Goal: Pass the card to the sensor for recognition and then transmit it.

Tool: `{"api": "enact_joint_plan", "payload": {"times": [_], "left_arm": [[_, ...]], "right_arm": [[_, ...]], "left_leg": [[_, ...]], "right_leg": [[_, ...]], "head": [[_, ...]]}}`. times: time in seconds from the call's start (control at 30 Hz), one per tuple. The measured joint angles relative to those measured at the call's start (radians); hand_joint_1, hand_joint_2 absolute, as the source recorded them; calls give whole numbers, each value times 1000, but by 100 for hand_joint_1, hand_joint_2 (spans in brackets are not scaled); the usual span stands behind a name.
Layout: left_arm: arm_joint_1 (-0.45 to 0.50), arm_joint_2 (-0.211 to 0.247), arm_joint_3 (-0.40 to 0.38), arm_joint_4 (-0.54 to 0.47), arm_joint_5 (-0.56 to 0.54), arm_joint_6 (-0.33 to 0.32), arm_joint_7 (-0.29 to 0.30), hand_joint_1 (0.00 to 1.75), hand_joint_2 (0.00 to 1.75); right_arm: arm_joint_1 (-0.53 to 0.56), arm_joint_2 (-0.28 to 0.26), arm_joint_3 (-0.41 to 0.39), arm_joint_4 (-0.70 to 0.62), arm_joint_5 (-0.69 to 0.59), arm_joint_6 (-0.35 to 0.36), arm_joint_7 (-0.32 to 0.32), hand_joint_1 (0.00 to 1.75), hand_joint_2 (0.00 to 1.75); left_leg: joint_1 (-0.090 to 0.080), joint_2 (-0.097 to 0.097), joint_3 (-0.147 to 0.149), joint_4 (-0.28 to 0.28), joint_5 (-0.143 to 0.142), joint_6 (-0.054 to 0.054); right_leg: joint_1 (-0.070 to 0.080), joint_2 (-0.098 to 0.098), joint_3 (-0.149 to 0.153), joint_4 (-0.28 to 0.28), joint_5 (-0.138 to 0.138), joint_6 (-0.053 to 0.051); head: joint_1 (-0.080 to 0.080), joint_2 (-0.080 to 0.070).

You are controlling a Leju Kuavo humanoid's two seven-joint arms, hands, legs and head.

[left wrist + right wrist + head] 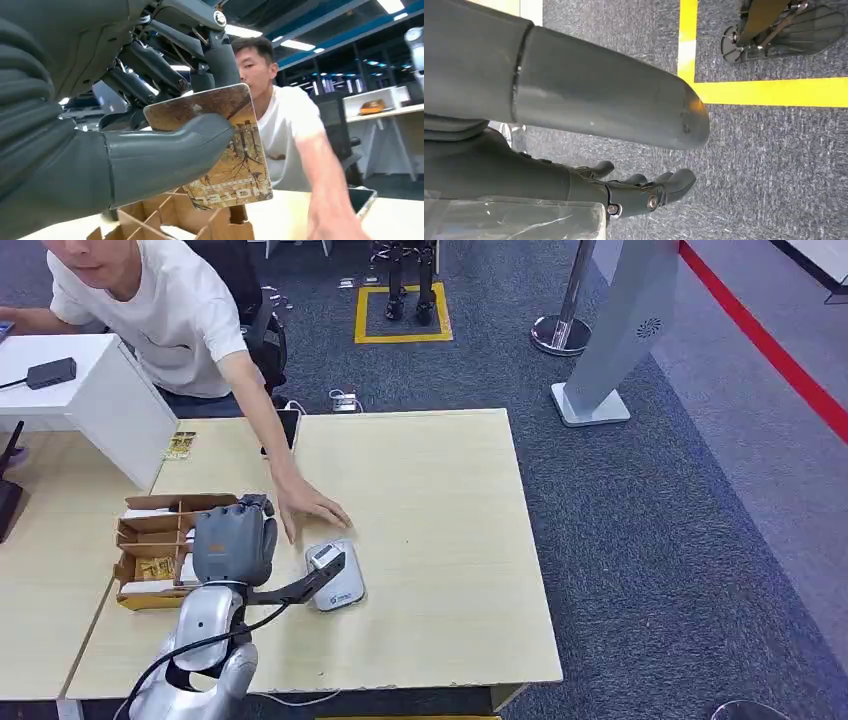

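**Card lifted, sensor not yet reached**

Left hand (235, 543) raised over the cardboard divider box (150, 540), thumb pressed across the face of the card (225, 150), darker fingers (150, 65) behind it: a firm pinch, card upright and clear of the compartments. Right hand (644, 192) hanging low over the grey carpet (774, 160), fingers loosely apart, holding nothing.

Step in hand, by judgement: card already picked, carry to the sensor about to start. Sensor (335, 577) lying flat on the wooden table (450, 540), just beside the box on the robot's right, near the raised hand. Next move likely to call for a short sideways swing, then a tilt to bring the card's face down flat over the reader's top. After recognition, a handover; a person's hand (305, 502) resting on the table just beyond the sensor, close enough to crowd the approach.

Card: rigid, rectangular, rounded corners, glossy. Brown and gold print with a branching, tree-like pattern; lettering along one edge, upside down in the wrist view, reading like "HOTEL". Thumb covering much of the middle.
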State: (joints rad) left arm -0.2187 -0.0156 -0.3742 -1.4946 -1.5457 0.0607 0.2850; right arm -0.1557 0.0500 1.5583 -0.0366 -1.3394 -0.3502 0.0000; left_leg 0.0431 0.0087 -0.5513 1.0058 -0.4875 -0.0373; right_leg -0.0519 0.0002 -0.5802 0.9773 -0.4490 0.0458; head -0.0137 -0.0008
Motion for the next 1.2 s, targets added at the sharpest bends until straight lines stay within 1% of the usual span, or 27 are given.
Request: {"api": "enact_joint_plan", "payload": {"times": [0.1,0.17,0.27,0.47,0.67,1.2], "left_arm": [[-1,-18,2,27,0,14,-49,175,175],[1,-32,4,49,0,20,-69,175,175],[2,-54,6,71,0,26,-80,175,175],[2,-75,8,93,0,27,-89,175,175],[6,-80,9,94,0,26,-99,175,175],[20,-71,9,104,0,24,-125,175,175]], "right_arm": [[-1,0,0,-1,1,0,0,0,0],[-1,0,0,-1,1,0,0,0,0],[-1,0,0,-1,1,-1,1,0,0],[-1,0,0,-1,1,-1,2,0,0],[-1,0,0,-1,1,-1,0,0,0],[-1,0,0,-1,3,0,4,0,0]], "left_leg": [[0,0,0,0,0,0],[0,0,0,0,0,0],[0,0,0,0,0,0],[0,0,0,0,0,0],[0,0,0,0,0,0],[0,0,0,0,0,0]], "right_leg": [[0,0,0,0,0,0],[0,0,0,0,0,0],[0,0,0,0,0,0],[0,0,0,0,0,0],[0,0,0,0,0,0],[0,0,0,0,0,0]], "head": [[0,0],[0,0],[0,0],[0,0],[0,0],[0,0]]}}
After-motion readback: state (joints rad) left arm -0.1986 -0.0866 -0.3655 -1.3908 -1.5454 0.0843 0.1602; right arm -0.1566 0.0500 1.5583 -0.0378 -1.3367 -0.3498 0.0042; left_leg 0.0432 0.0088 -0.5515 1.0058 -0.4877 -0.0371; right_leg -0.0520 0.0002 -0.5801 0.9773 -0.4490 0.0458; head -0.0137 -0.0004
